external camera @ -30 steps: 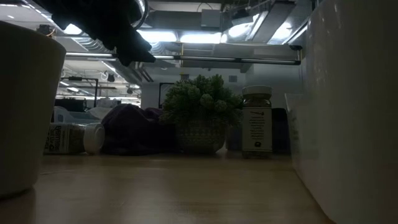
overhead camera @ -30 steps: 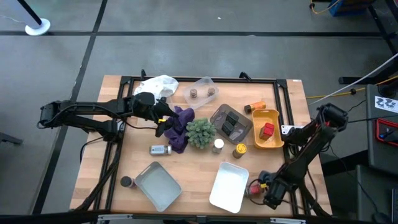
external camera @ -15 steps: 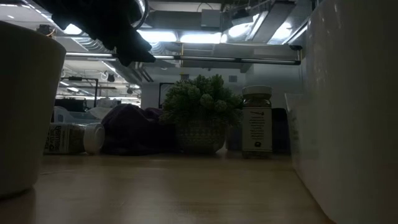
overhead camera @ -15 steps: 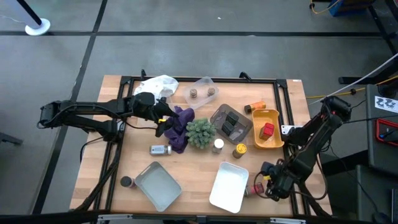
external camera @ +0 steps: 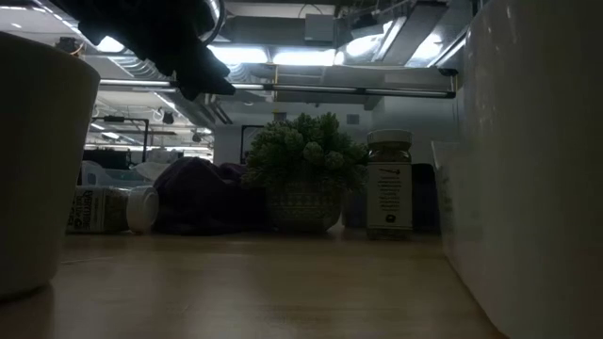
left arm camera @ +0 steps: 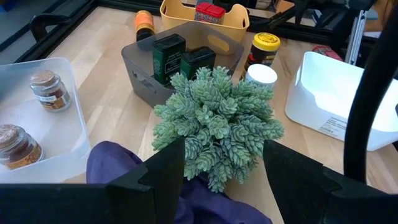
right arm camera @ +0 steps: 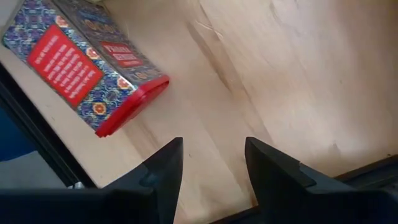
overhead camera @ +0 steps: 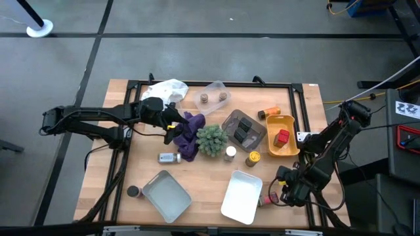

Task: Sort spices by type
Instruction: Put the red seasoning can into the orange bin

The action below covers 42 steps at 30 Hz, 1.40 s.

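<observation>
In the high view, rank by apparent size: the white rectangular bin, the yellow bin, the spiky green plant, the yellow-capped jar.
1. White rectangular bin, largest.
2. Yellow bin and spiky green plant look about alike; I would not rank them.
3. Yellow-capped jar, smallest.

Worktop (overhead camera: pixel 216 164): pale wood grain, framed in black. Plant (left arm camera: pixel 214 121): dusty green, spiky rosettes. Cloth (left arm camera: pixel 112 171): deep purple. Tub (left arm camera: pixel 205 18): yellow, holding a red-capped tin (left arm camera: pixel 209 10). Grey bin (left arm camera: pixel 140 74): two dark green tins (left arm camera: pixel 168 55) inside. Clear tray (left arm camera: pixel 37 62): two brown-capped jars (left arm camera: pixel 45 89) of brown spice. Jar (left arm camera: pixel 264 46) beyond the left jaws: dark label, yellow cap. Jar (left arm camera: pixel 144 23): orange. Container (left arm camera: pixel 339 99): white. Tin (right arm camera: pixel 81 59) ahead of the right jaws: blue floral pattern, red label, red rim.
</observation>
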Each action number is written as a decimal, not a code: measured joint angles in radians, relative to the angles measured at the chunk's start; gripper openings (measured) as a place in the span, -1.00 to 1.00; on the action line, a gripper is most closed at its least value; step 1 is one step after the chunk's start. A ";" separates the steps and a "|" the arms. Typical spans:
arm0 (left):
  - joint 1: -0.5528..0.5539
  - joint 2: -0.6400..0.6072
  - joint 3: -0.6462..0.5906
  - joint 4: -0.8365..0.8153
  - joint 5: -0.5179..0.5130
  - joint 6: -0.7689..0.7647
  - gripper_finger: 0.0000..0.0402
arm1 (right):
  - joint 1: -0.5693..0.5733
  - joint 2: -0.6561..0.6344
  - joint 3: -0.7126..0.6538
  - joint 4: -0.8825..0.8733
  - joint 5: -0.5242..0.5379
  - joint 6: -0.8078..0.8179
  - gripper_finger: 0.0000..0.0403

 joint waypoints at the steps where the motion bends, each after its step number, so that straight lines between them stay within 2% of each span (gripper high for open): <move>1: 0.000 0.000 0.000 0.000 0.000 -0.003 0.00 | 0.000 0.000 0.000 0.001 0.000 0.000 -0.13; 14: 0.000 0.000 0.000 0.000 0.000 -0.008 0.00 | -0.019 0.001 0.000 -0.036 0.017 -0.017 -0.13; 18: 0.000 0.000 0.000 0.000 0.000 -0.008 0.00 | -0.019 0.001 0.000 -0.041 0.054 -0.017 -0.13; 30: 0.000 0.000 0.000 0.000 0.000 -0.008 0.00 | -0.104 0.001 0.000 -0.050 0.002 -0.037 -0.13; 42: 0.000 -0.002 0.000 0.000 -0.001 0.027 0.00 | -0.131 0.001 0.000 -0.068 0.025 -0.080 -0.13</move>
